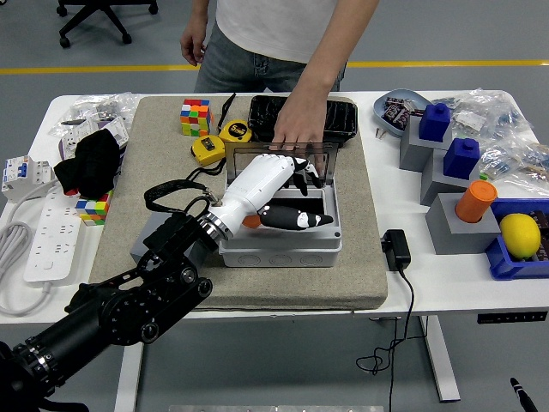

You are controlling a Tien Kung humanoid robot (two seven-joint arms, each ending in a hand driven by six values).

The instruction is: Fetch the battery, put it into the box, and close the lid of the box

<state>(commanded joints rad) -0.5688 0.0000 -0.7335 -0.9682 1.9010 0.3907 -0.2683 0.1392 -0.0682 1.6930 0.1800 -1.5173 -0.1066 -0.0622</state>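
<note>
Centre frame: grey plastic box (283, 245), rectangular, sits on a beige felt-like mat (240, 275). Clear lid (287, 159) stands propped open at the back; a person's hand (296, 129) rests on its top edge. Left hand (270, 184), glossy white shell w/ black fingers, reaches into the box, fingers loosely spread, gripping nothing. Orange cylindrical battery (250, 221) lies inside, mostly hidden under the palm, only a sliver visible. Right arm barely in frame, only the gripper tip at the bottom-right corner.

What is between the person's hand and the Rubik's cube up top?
In the head view, two yellow tape measures lie between the person's hand and the cube, on the mat.
</note>
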